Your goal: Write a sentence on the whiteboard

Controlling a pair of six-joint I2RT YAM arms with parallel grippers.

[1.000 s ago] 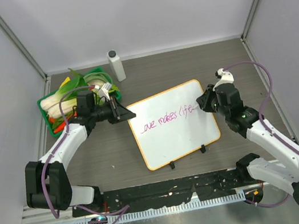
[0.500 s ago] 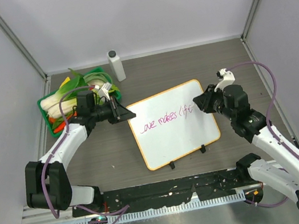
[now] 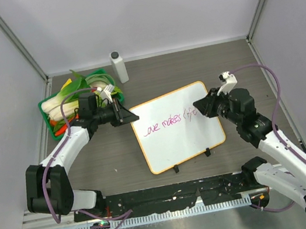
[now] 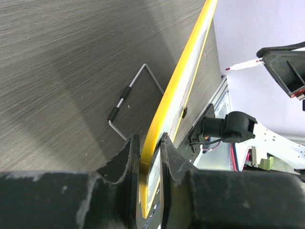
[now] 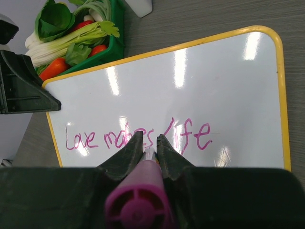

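whiteboard (image 3: 178, 126) sits mid worktop (image 3: 107, 158), turned a bit askew, w/ an orange-yellow frame all round and two black feet (image 3: 175, 168) on the edge nearest the arm bases. left pincer (image 3: 128, 116) is clenched on the board's far-left corner. its wrist cam shows the frame edge sandwiched btwn the two fingers (image 4: 126, 157), and a wire prop (image 4: 136, 83) w/ a black sleeve shows beside the board's edge, against the worktop. right pincer (image 3: 198, 107) hovers over the board's right half, clamped on a marker (image 5: 138, 205) w/ a magenta butt end, the barrel running down btwn the fingers. the tip is hidden in that cam, so can't tell if it touches the surface. sentence (image 5: 138, 134) reads "love makes life" in pink cursive, running left to right across the board's middle. per the right wrist cam the fingers sit over the gap btwn "makes" and "life". green tray (image 3: 102, 74) of veg (pale stalks, leafy greens, sth red and orange) sits at the far left just beyond the left pincer, near the board's corner. white bottle (image 3: 118, 67) w/ a grey cap stands upright just right of the tray, close to the back wall.
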